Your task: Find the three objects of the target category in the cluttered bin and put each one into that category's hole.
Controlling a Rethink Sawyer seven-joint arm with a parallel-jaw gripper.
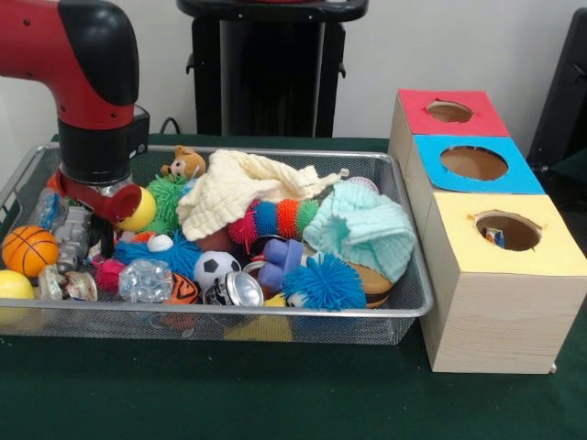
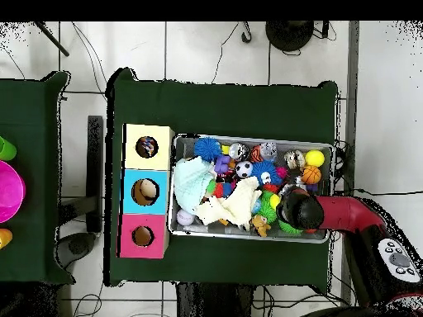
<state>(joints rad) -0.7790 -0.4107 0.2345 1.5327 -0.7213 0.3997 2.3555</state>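
Note:
The wire mesh bin (image 1: 275,312) is full of toys and cloths; in the overhead view its rim (image 2: 248,238) lies right of the boxes. My gripper (image 1: 78,234) is low in the bin's left end in the front view, among a basketball (image 1: 27,249) and a yellow ball (image 1: 139,209); in the overhead view the arm's head (image 2: 299,208) hides it. I cannot tell if it is open or shut. The yellow-surround hole (image 1: 509,231) tops the nearest box (image 2: 147,147); a small blotched piece (image 1: 495,238) shows inside it. No blotched cloth shows clearly in the bin.
A cream waffle cloth (image 1: 234,188) and a mint cloth (image 1: 367,229) lie over the bin's middle and right. A blue spiky ball (image 1: 326,282) and a soccer ball (image 1: 215,268) lie near the front rim. The blue hole (image 1: 473,163) and the red hole (image 1: 449,112) stand behind the yellow one.

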